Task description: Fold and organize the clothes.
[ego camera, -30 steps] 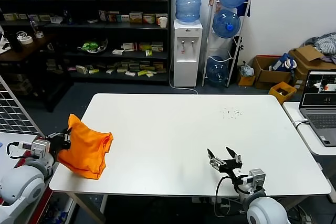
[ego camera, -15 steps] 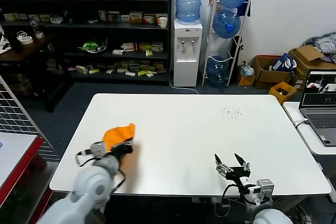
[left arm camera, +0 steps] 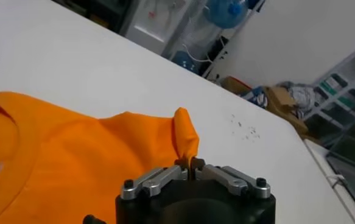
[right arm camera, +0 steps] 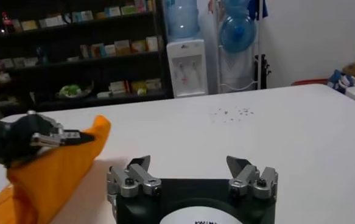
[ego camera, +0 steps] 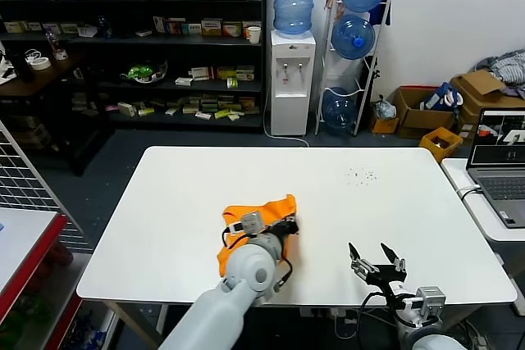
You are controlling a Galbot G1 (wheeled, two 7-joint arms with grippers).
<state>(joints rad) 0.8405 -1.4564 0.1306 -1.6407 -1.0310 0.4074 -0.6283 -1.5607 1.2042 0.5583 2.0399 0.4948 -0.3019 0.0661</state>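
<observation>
The orange T-shirt (ego camera: 261, 208) lies bunched on the white table (ego camera: 344, 211), near the front and a little left of centre. My left gripper (ego camera: 289, 225) is shut on a raised fold at the shirt's right edge. In the left wrist view the pinched peak of the T-shirt (left arm camera: 73, 158) stands up between the closed left gripper (left arm camera: 190, 163), and the round collar (left arm camera: 10, 143) shows farther off. My right gripper (ego camera: 377, 255) hovers open near the table's front right edge, a hand's width right of the shirt. The right gripper (right arm camera: 192, 167) holds nothing. The right wrist view also shows the shirt (right arm camera: 49, 173).
A laptop (ego camera: 500, 161) sits on a side table to the right. A white wire rack (ego camera: 25, 186) stands at the left. Shelves, a water dispenser (ego camera: 293, 79) and boxes are behind the table. Small specks (ego camera: 361, 175) dot the far right of the tabletop.
My left arm has swept from the table's left edge to its front middle, dragging the orange T-shirt along. The right gripper has drifted slightly right and nearer, still open.
</observation>
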